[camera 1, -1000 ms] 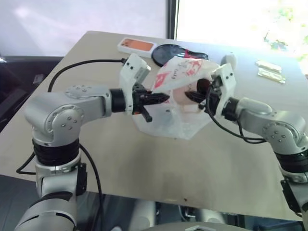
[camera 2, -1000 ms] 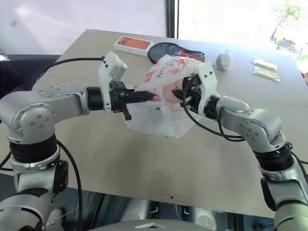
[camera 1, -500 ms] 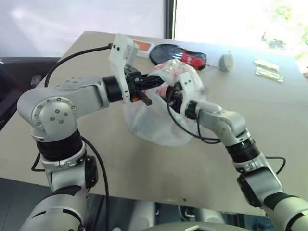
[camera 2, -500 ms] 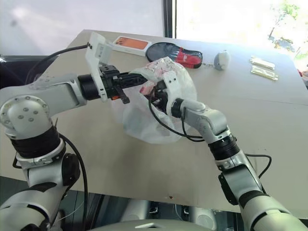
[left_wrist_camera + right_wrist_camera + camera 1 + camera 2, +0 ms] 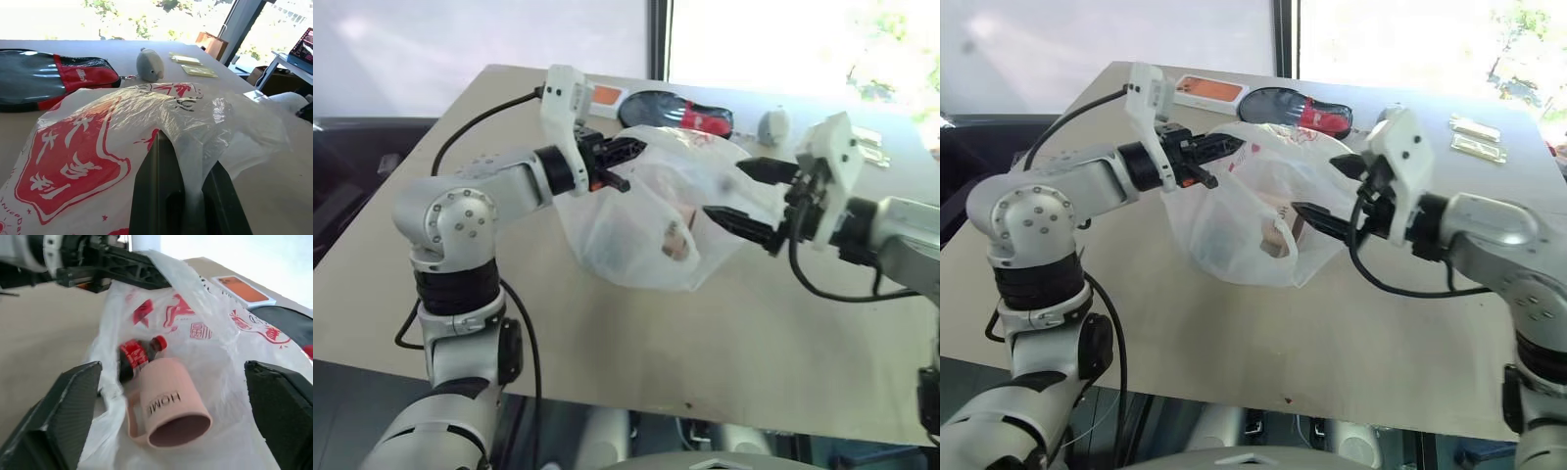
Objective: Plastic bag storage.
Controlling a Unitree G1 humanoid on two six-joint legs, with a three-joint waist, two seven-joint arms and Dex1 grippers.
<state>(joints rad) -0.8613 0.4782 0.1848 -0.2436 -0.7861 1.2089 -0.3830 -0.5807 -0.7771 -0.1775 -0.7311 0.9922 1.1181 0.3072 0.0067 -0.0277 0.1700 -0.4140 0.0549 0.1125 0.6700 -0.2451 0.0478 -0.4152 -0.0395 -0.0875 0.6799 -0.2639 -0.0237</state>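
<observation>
Left gripper (image 5: 625,150) pinches one plastic bag (image 5: 636,220); right gripper (image 5: 739,193) gapes wide, empty.

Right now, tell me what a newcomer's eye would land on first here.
The plastic bag, white with red print, held up over the middle of the table by the left gripper, shut on its top edge. Inside lie a pink mug and a small cola bottle. The right gripper stands wide open just beside the bag.

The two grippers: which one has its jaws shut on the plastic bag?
The left gripper: it pinches the plastic bag at its upper edge. The right gripper has its jaws wide apart beside the bag, holding nothing.
</observation>
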